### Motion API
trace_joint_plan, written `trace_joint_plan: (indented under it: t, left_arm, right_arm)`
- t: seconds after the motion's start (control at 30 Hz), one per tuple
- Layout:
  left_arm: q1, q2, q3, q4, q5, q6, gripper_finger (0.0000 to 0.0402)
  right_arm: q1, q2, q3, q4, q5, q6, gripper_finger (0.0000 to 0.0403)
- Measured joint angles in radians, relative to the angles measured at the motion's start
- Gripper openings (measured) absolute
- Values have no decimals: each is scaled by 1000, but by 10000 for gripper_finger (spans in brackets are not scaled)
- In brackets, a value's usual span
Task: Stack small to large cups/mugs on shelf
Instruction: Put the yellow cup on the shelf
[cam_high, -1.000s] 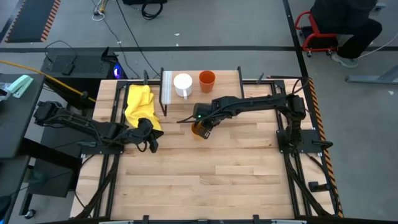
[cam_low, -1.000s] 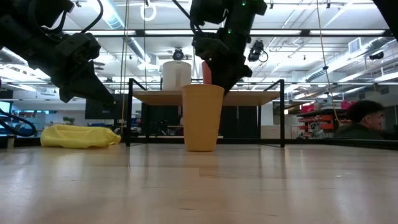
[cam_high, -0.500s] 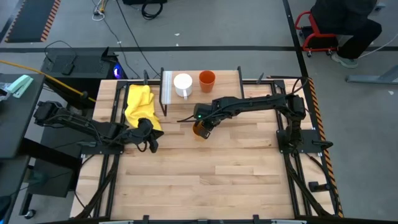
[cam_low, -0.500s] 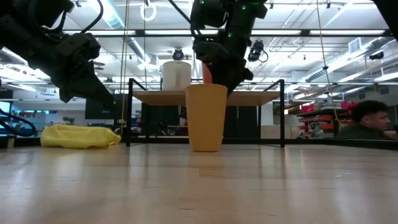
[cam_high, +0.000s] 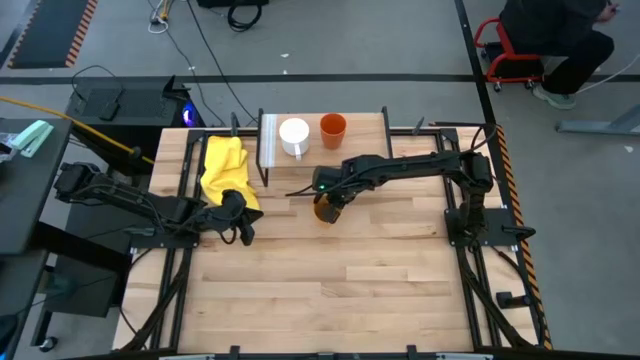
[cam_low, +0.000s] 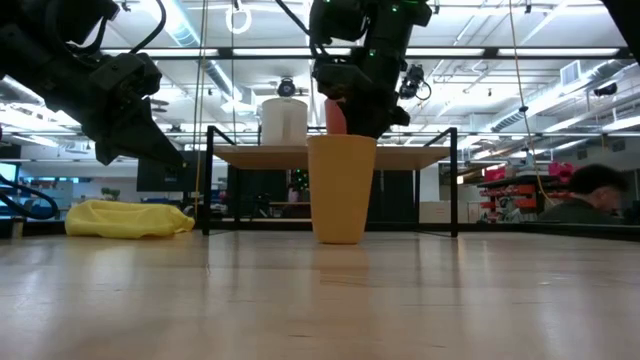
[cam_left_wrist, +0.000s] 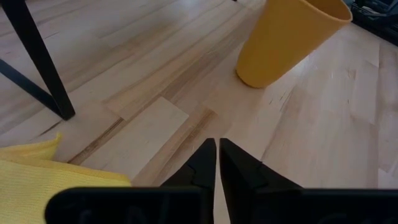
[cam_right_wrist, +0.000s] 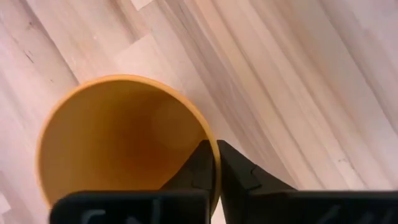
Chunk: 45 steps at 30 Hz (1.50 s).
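Leftmost, the left gripper (cam_high: 243, 222) idles pressed together beside the yellow cloth (cam_high: 224, 166). Right of it, the right gripper (cam_right_wrist: 215, 163) pinches the upright yellow-orange cup's (cam_high: 322, 211) rim from above; the shelf (cam_high: 270, 141) lies just beyond.

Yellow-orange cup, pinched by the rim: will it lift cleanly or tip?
The yellow-orange cup is tall and narrower at its base, so a sideways nudge could tip it. It looks thin-walled and empty, probably light. The right gripper has its jaws shut on one rim edge only, so the cup may swing or slip when raised.
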Motion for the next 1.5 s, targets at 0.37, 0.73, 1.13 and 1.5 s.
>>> trace_joint_plan:
  t: [0.37, 0.73, 1.13, 1.5]
  left_arm:
    - [0, 0, 0, -7, 0, -2, 21]
    - [0, 0, 0, -9, 0, -2, 28]
    - [0, 0, 0, -8, 0, 0, 22]
    - [0, 0, 0, -11, 0, 21, 24]
  right_arm:
    - [0, -17, 47, -57, 8, 5, 12]
    - [0, -18, 269, -386, -1, 41, 6]
    - [-17, -18, 580, -631, 26, 114, 5]
    - [-147, -42, 623, -629, 38, 90, 5]
